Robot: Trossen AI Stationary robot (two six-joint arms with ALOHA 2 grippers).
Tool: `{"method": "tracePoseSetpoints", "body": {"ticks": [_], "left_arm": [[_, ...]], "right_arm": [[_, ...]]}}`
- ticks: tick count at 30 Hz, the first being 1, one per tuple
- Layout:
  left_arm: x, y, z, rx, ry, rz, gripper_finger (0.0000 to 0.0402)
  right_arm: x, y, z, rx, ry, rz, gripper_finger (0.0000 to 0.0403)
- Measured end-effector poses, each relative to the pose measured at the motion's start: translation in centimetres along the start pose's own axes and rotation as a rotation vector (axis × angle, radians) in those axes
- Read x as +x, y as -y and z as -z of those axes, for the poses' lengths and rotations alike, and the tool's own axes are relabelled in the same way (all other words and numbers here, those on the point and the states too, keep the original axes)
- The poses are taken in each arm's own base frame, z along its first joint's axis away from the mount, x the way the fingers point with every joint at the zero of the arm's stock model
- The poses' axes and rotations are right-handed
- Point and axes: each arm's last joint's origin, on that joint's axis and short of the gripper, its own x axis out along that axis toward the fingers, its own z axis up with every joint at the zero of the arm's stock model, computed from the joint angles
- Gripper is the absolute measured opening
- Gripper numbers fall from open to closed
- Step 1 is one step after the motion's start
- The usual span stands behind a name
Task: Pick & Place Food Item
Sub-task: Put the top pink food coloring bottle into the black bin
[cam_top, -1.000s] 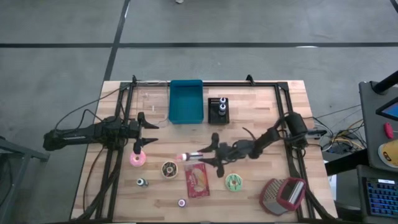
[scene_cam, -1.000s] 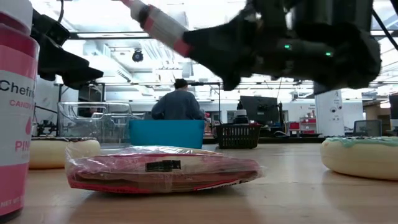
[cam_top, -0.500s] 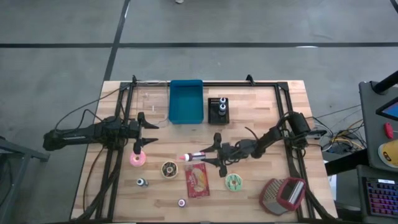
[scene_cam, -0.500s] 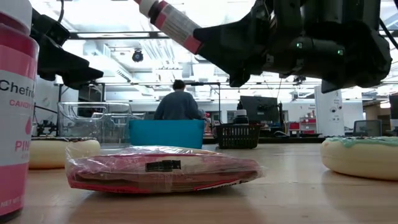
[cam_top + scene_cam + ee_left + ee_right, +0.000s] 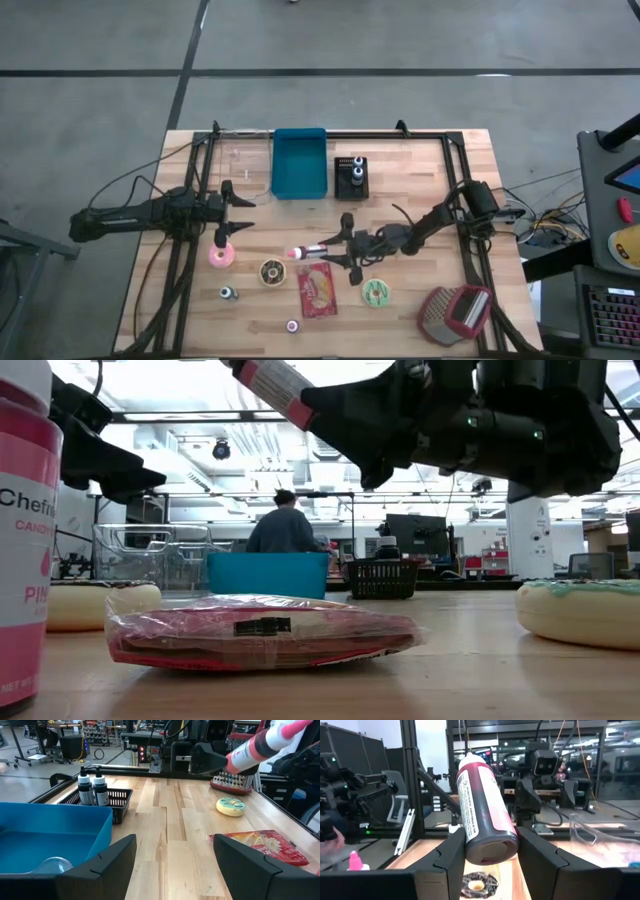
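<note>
A red squeeze bottle point(image 5: 308, 251) with a white neck and pink cap hangs above the table's middle, just far of a red food packet point(image 5: 318, 290). My right gripper point(image 5: 338, 251) is shut on the bottle. The bottle also shows in the right wrist view point(image 5: 484, 805) and at the top of the low view point(image 5: 270, 380). The packet lies flat on the wood. My left gripper point(image 5: 235, 210) waits open at the table's left, next to a pink doughnut point(image 5: 220, 256), with nothing between its fingers point(image 5: 100, 865). My right gripper pinches the bottle's base end point(image 5: 490, 847) between its two fingers point(image 5: 452, 855). The fingers come about level from the table's right and lie along the bottle. The bottle sticks out toward the table's left, cap end tilted upward, lifted clear of the table.
A blue bin point(image 5: 299, 162) and a black basket with bottles point(image 5: 351, 177) stand at the far middle, with a clear container point(image 5: 245, 168) left of the bin. A chocolate doughnut point(image 5: 272, 271), a green doughnut point(image 5: 376, 292), a grater point(image 5: 455, 312) and a small bottle point(image 5: 229, 293) lie nearer.
My right gripper has stayed where it was, wavering slightly with the bottle, which remains lifted in the same hold.
</note>
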Motion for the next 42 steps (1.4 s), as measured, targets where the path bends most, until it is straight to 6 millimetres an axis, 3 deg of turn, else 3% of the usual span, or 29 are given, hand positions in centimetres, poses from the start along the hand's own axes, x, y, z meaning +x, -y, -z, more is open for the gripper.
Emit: {"method": "tracePoseSetpoints", "body": {"ticks": [27, 32, 42], "left_arm": [[0.0, 0.0, -1.1, 0.042, 0.114, 0.004, 0.0273], [0.0, 0.3, -1.1, 0.048, 0.108, 0.091, 0.0273], [0.0, 0.3, -1.3, -0.146, 0.119, 0.120, 0.0273]], "right_arm": [[0.0, 0.0, 0.5, 0.020, -0.048, 0.005, 0.0150], [0.0, 0.0, 0.5, 0.017, -0.048, 0.005, 0.0150], [0.0, 0.1, 0.7, 0.017, -0.071, 0.007, 0.0151]]}}
